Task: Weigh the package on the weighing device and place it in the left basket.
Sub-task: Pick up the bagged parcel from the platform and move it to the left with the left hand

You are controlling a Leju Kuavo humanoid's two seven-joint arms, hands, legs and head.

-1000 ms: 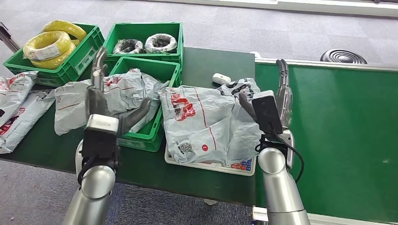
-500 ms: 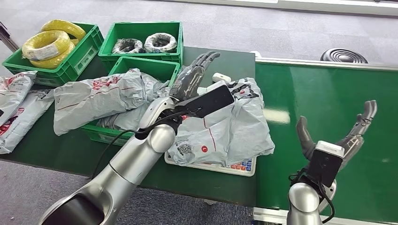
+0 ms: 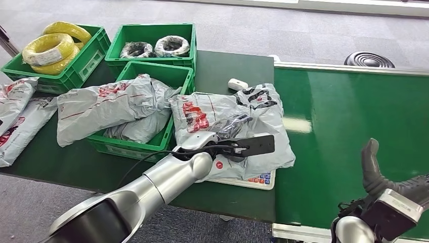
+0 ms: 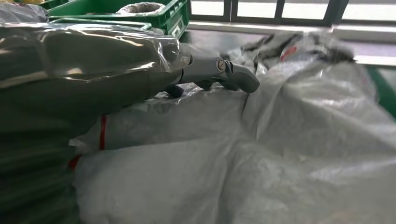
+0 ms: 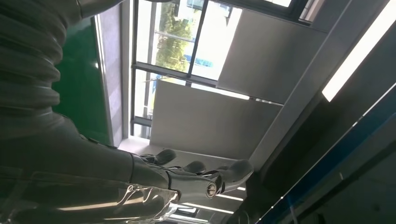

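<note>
Left hand [image 3: 230, 126] fingers flat on package [image 3: 253, 136], scale [image 3: 258, 179] at table edge, right hand [image 3: 399, 185] spread

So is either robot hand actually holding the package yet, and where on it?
Not yet. The left robot hand lies on top of the package on the scale, fingers spread, not closed. The right robot hand is open, empty.

Head view high, downward; left wrist close over package [image 4: 280, 154].
</note>
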